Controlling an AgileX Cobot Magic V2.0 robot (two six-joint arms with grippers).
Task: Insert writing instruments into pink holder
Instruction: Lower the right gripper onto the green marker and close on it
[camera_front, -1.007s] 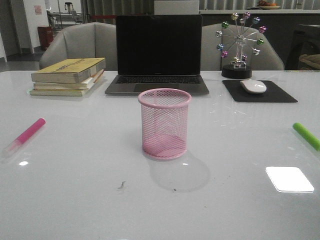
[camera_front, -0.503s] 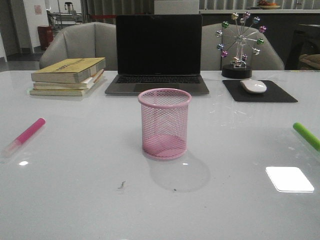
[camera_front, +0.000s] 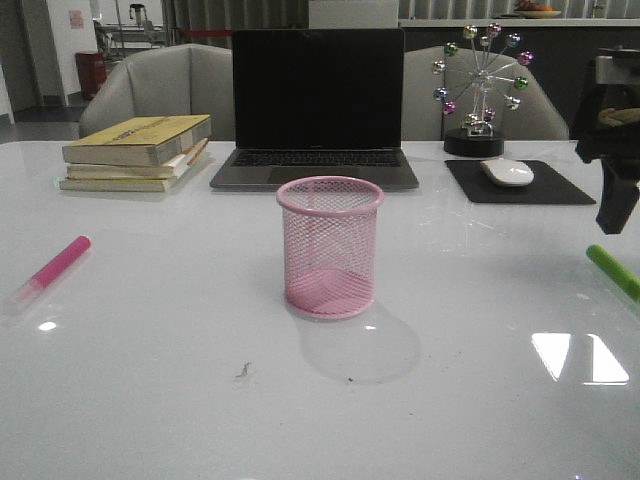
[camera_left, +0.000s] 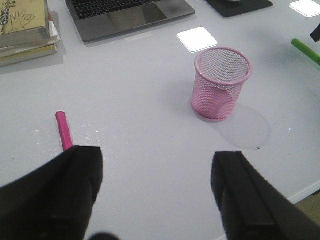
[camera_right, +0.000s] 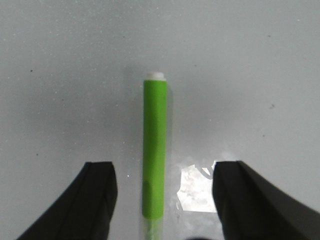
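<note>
The pink holder (camera_front: 329, 247) (camera_left: 221, 82) stands upright and empty at the table's middle. A magenta marker (camera_front: 55, 268) (camera_left: 64, 130) lies flat at the left. At the right edge lies a green marker (camera_front: 612, 270) (camera_right: 154, 150) (camera_left: 306, 50). My right gripper (camera_front: 612, 215) (camera_right: 165, 185) hangs open just above the green marker. The marker lies lengthwise between its fingers, and neither finger touches it. My left gripper (camera_left: 157, 170) is open and empty, high over the table's near side, and out of the front view. The magenta marker runs under its finger.
Along the back stand a stack of books (camera_front: 135, 150), an open laptop (camera_front: 316, 105), a ferris-wheel ornament (camera_front: 478, 85) and a white mouse (camera_front: 507, 172) on a black pad. The table's near edge (camera_left: 305, 190) shows in the left wrist view.
My right arm has come into the front view at the right edge, above the green marker. Its shadow now splits the glare patch on the table. Markers and holder have not moved.
</note>
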